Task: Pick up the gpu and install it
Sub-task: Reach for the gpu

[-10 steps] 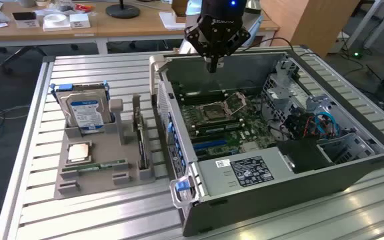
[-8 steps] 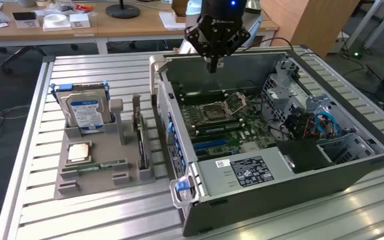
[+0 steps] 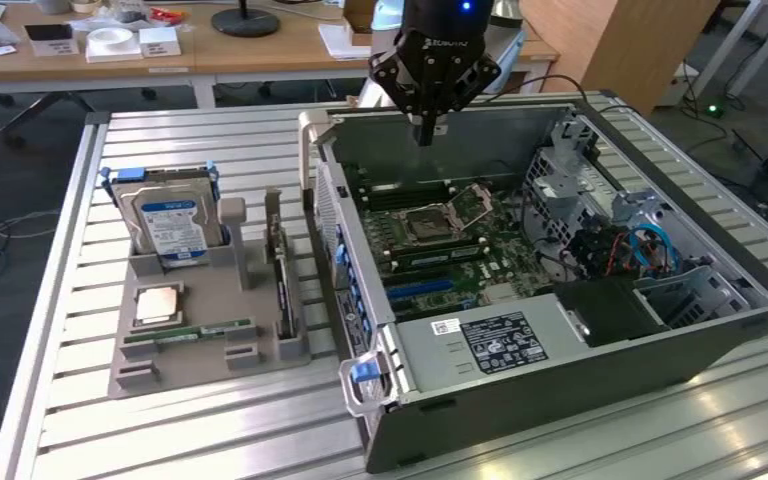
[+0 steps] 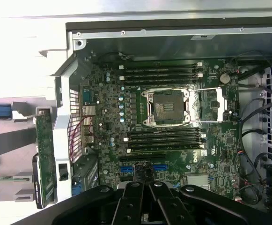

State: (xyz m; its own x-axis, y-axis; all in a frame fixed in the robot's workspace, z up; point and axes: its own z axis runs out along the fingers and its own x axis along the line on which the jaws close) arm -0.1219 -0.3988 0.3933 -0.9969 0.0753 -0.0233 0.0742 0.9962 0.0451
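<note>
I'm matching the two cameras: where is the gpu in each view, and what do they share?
Exterior view: the gpu stands on edge in the grey holder, at the exterior view's left of the case.
Wrist view: the gpu sits just outside the case's perforated wall.
Shared landmark: the CPU socket.

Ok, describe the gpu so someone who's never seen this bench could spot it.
Find the open case; the grey holder sits beside it on the exterior view's left. The gpu is the thin card standing on edge in the holder's slot nearest the case, unlike the boxy blue-labelled hard drive or the narrow RAM stick lying flat.
</note>
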